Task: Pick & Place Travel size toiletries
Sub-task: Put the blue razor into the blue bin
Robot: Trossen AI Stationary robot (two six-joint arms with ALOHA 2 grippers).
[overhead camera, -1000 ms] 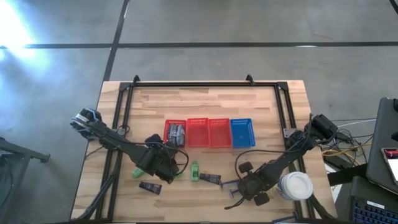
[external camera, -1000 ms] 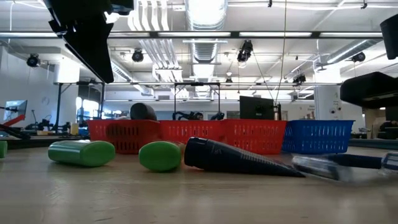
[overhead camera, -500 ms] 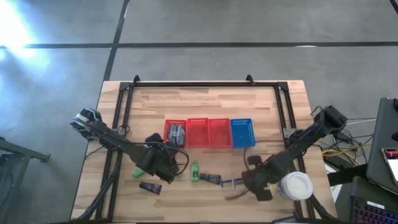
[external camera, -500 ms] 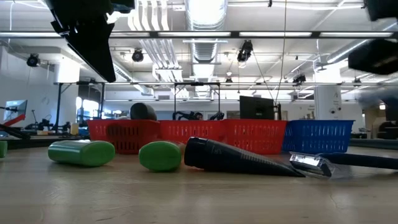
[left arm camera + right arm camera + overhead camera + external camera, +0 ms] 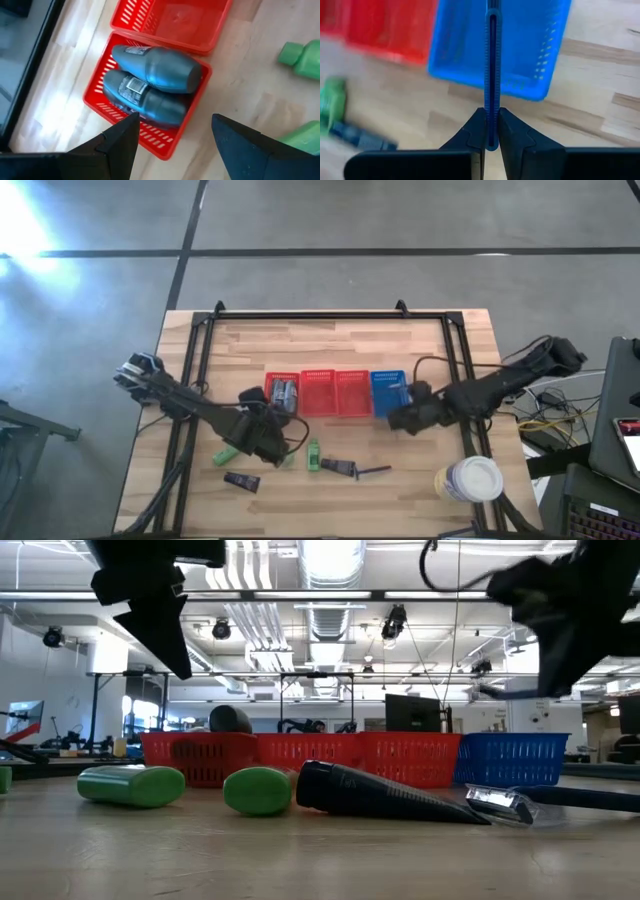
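My right gripper (image 5: 398,418) is shut on a thin dark-blue razor (image 5: 492,60) and hovers at the near edge of the blue basket (image 5: 389,392). My left gripper (image 5: 175,145) is open above the leftmost red basket (image 5: 282,394), which holds two grey rounded containers (image 5: 150,82). On the table's near part lie three green bottles (image 5: 132,785) (image 5: 258,790), two dark tubes (image 5: 338,468) (image 5: 240,480) and another razor (image 5: 505,803). My right gripper pinches the razor's slim handle (image 5: 492,131) between its two fingers, near one end. The handle runs straight out ahead of the fingertips, over the blue basket (image 5: 520,45). The razor is lifted clear of the table.
Two more red baskets (image 5: 336,393) stand between the grey-container basket and the blue one. A big white-lidded yellow jar (image 5: 467,478) stands at the table's near right corner. A black frame (image 5: 310,315) runs along the far and side edges.
My right gripper has risen from the near table beside the jar and moved toward the far edge, up to the blue basket, carrying one razor lifted clear. The other razor stays on the table by the dark tube.
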